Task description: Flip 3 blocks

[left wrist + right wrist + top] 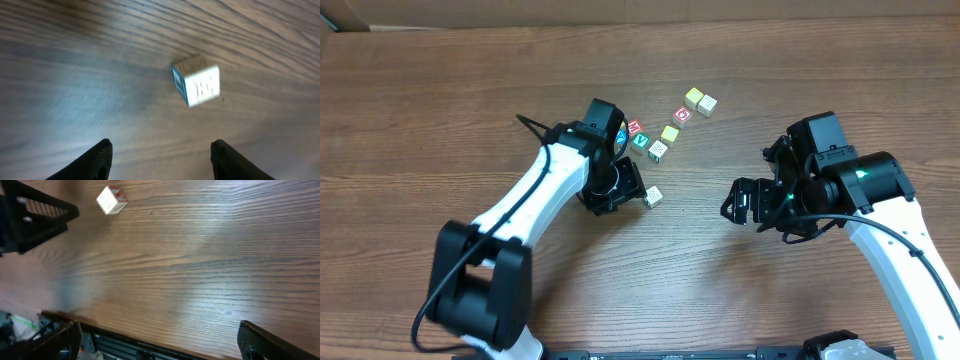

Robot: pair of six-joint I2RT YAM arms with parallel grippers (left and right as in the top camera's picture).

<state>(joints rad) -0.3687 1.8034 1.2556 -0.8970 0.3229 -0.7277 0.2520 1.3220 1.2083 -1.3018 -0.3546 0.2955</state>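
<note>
The pale block (653,197) sits alone on the bench (440,80), clear of the other cubes. That spacing suits the job: with nothing crowding it, the left fingers (100,161) have room on either side. In the left wrist view those fingers stand apart with only bare wood between them. The block lies just ahead of their tips, untouched, skewed to their line, showing a pale printed face and a blue-edged one. I judge this to be the approach to a grasp or a tip-over, not a hold.

The right fingers (265,341) are spread wide and empty, well off to the right, probably to stay out of the left arm's (535,190) way. Their camera catches the same lone block far off, near that arm's black frame.

The green block (640,141) and a second pale block (658,150) lie just beside each other in a loose diagonal line of cubes beyond the left wrist. Red-faced and yellow-topped cubes share that line. Whether either block is already turned over, I cannot tell.

The bench is flat brown wood grain with a soft patch of glare, so a cube should slide as easily as it tips. Its near edge shows a dark rail with cables below in the right wrist view. Of the room, only a pale strip along the far edge is visible.
</note>
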